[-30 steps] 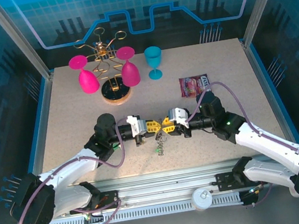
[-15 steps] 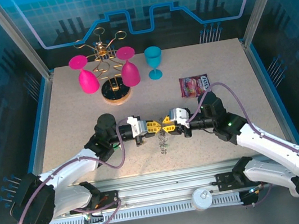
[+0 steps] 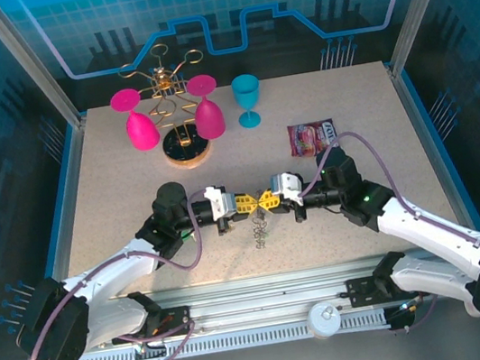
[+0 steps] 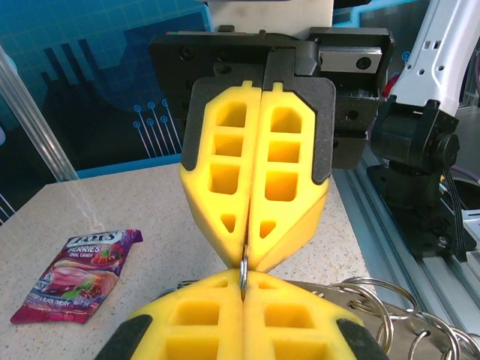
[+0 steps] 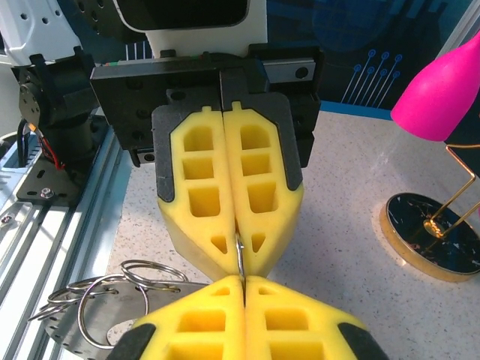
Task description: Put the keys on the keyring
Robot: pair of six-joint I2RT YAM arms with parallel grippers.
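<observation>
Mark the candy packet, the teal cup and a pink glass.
Candy packet (image 4: 75,274): left wrist view, middle of its printed front.
Teal cup (image 3: 246,92): top external view, on its bowl.
Pink glass (image 5: 442,94): right wrist view, on its bowl.

two pink glasses (image 3: 141,127) hang on a gold rack (image 3: 171,81); teal goblet (image 3: 247,98) beside it, candy packet (image 3: 313,137) further right

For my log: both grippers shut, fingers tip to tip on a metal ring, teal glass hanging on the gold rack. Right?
One slip: the top external view shows the teal glass standing upright on the table beside the gold rack. The left gripper and right gripper are indeed shut on the metal ring.
</observation>
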